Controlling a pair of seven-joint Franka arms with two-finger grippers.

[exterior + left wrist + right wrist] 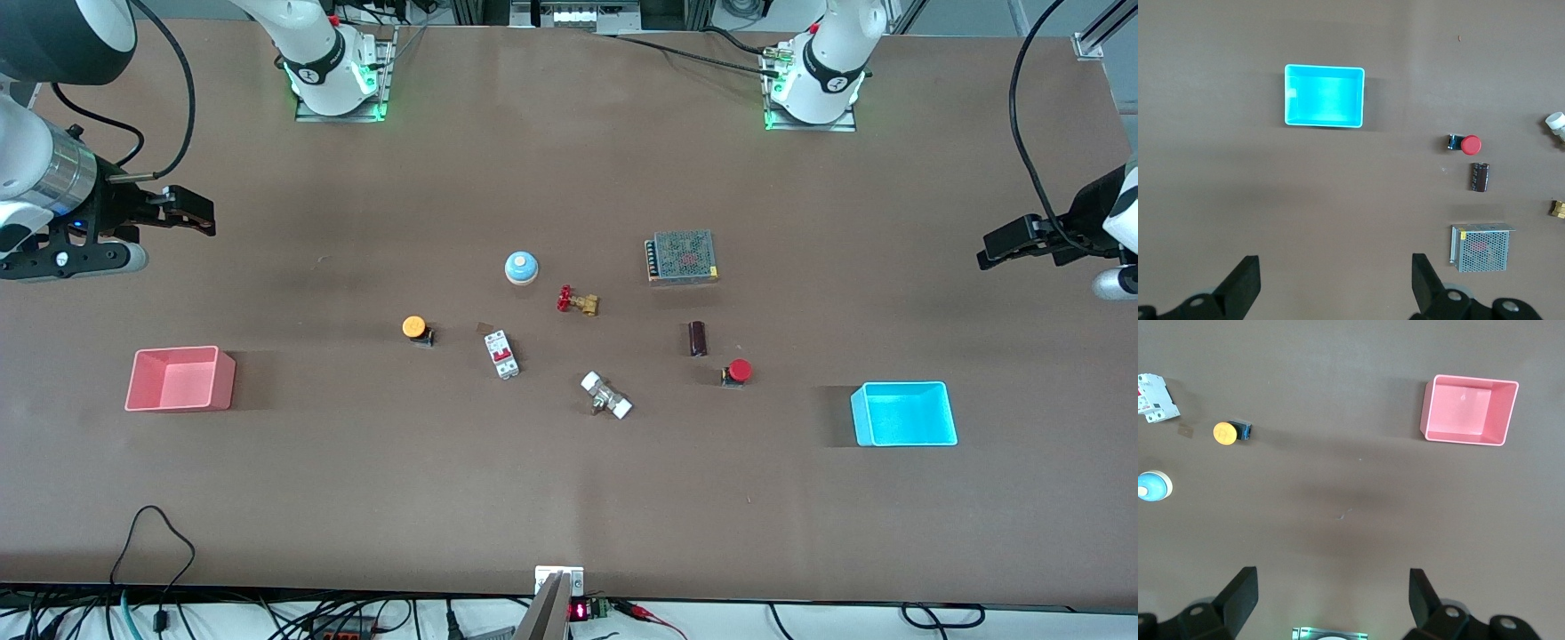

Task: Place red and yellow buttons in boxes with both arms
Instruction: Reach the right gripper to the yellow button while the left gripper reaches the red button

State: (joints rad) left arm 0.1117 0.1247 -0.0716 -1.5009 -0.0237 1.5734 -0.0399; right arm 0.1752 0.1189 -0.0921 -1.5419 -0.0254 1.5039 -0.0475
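The brown bench (569, 498) carries everything. Both arms wait at its ends: the left tool (1335, 283) hangs over bare bench at the left arm's end, its fingers (1245, 283) spread wide apart and holding nothing; the right tool (1333, 597) hangs over bare bench at the right arm's end, its fingers (1241, 593) likewise wide apart and empty.

The pink box (180, 379) sits toward the right arm's end, the cyan box (904, 413) toward the left arm's end; both are open-topped with nothing inside. A grey mesh-topped power supply (683, 257) lies in the middle region, farther from the front camera than the other small parts.

The yellow button (415, 329) stands upright (cap facing up), well apart from the pink box. The red button (737, 372) also stands upright, between a dark cylinder (698, 339) and the cyan box. Between the buttons lie a blue dome (522, 267), a brass valve (578, 301) with a red handwheel, a white breaker (502, 354) and a white-capped fitting (606, 396).
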